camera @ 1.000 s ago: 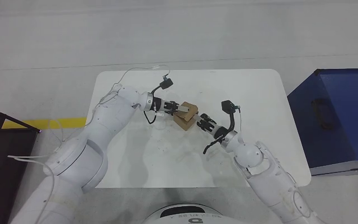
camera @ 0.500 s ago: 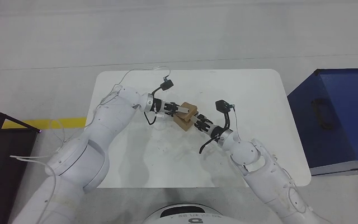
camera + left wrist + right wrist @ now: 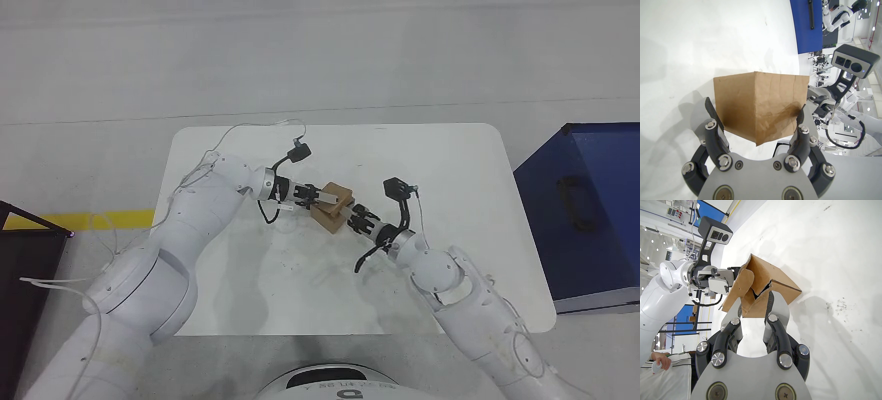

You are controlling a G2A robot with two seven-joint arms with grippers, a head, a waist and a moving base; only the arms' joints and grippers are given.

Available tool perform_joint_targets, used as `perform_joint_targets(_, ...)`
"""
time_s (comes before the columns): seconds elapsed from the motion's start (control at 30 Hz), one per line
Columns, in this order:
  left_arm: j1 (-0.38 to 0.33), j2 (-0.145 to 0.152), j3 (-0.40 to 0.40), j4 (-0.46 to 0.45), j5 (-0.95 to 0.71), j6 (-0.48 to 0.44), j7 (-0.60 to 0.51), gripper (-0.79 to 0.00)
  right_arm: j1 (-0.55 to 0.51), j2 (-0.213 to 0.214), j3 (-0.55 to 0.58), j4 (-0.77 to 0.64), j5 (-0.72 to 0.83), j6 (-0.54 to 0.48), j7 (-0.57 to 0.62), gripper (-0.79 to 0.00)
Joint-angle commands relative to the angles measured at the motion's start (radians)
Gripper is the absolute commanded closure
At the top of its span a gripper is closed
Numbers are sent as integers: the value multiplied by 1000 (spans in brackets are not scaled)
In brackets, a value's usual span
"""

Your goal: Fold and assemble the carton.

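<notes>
1. Brown carton (image 3: 332,204) sits on the white table (image 3: 450,180), just toward 10 o'clock from its middle. The left gripper (image 3: 306,197) meets it from 9 o'clock and the right gripper (image 3: 356,215) from 4 o'clock, so the carton's long axis runs roughly from one gripper to the other. A blue bin (image 3: 590,215) stands off the table at 3 o'clock, well apart.
2. From the left wrist, the left gripper (image 3: 755,105) is spread wide with the carton (image 3: 757,98) between its fingers (image 3: 712,113). Both pads seem to press its closed walls, one on each side of a corner edge. I judge this a steadying clamp.
3. From the right wrist, the right gripper (image 3: 755,302) is drawn narrow but still open around the ragged edge at the carton's (image 3: 776,283) open end. A loose flap (image 3: 736,291) stands out half-folded, with the left gripper just behind it. The right arm is nearer the open end, so the flap-tucking likely falls to it. The left gripper's body, close behind the flap, is what could get in the way.
</notes>
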Motion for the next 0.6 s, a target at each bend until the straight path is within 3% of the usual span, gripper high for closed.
perform_joint_targets(0.0,0,-1,-2,1,3,0,-2,-760,6,-1,-3,8,-1,3,5,-320)
perform_joint_targets(0.57,-5,-18,7,12,64,32,-29,-748,19,-5,-6,31,-25,32,46,-323)
